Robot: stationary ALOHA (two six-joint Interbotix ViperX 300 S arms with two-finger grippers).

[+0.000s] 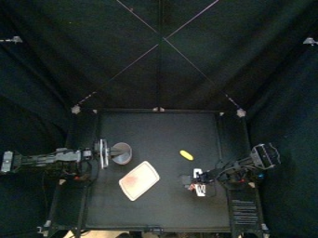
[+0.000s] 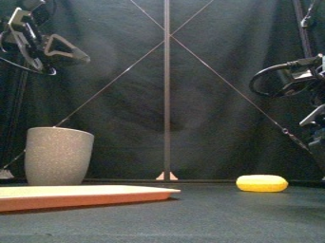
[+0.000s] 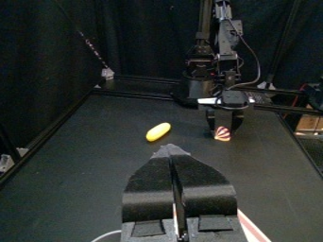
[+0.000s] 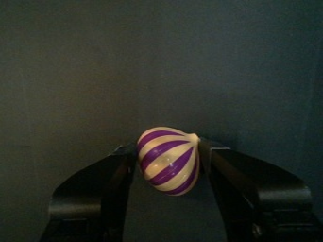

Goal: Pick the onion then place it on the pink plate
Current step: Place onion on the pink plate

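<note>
A striped onion (image 4: pixel 168 159) sits between the jaws of my right gripper (image 4: pixel 171 163), which is shut on it. In the top view that gripper (image 1: pixel 199 183) is at the table's front right, right of the pink plate (image 1: pixel 139 179). The left wrist view shows the onion (image 3: pixel 225 130) held low under the right gripper; I cannot tell whether it touches the table. The plate (image 2: pixel 76 196) lies flat at the front left with nothing on it. My left gripper (image 3: pixel 176 153) is shut and holds nothing; it rests at the left edge (image 1: pixel 97 154).
A tall grey speckled cup (image 1: pixel 121 152) (image 2: pixel 60 155) stands behind the plate, close to the left gripper. A yellow toy (image 1: pixel 185 153) (image 2: pixel 261 183) (image 3: pixel 158 131) lies on the table behind the right gripper.
</note>
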